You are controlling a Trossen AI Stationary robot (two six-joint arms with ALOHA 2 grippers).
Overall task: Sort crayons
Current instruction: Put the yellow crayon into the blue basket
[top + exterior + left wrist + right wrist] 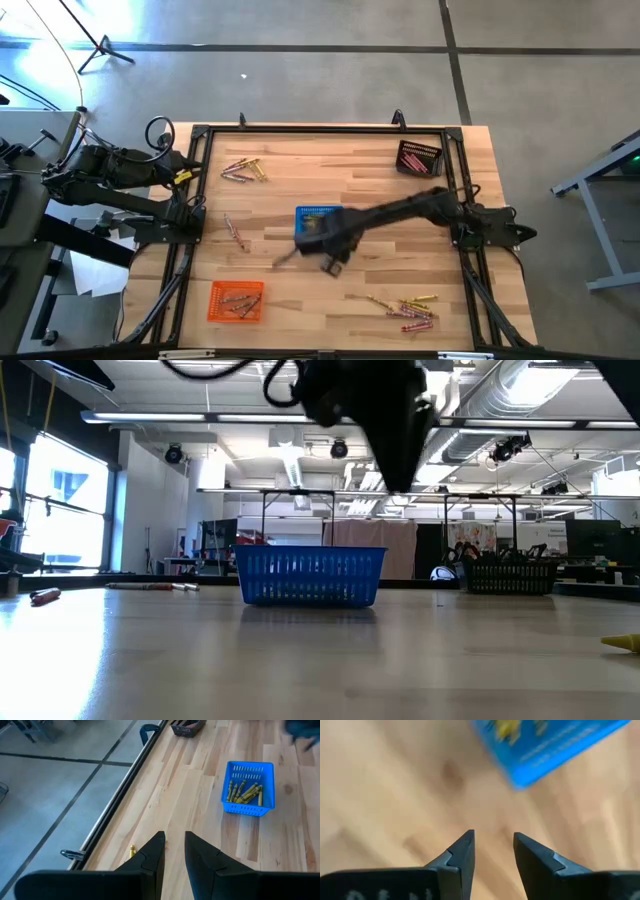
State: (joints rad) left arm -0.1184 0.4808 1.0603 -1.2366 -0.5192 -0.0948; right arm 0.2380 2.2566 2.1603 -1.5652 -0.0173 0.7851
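Loose crayons lie flat on the table in three patches: far left (243,170), left (235,232) and near right (408,308). Yellow crayons (244,792) lie in the blue basket (318,222); others lie in the orange basket (236,300) and the dark basket (418,158). My right gripper (493,836) hangs open above bare wood just on the near side of the blue basket (545,745), pointing down, with nothing between its fingers. My left gripper (175,836) waits open by the table's left edge.
A black frame (200,135) runs round the table's edges, with clamps at the far side. Bare wood lies between the baskets and the crayon patches. In the low view a red crayon (42,596) and a yellow one (622,644) lie toward the sides.
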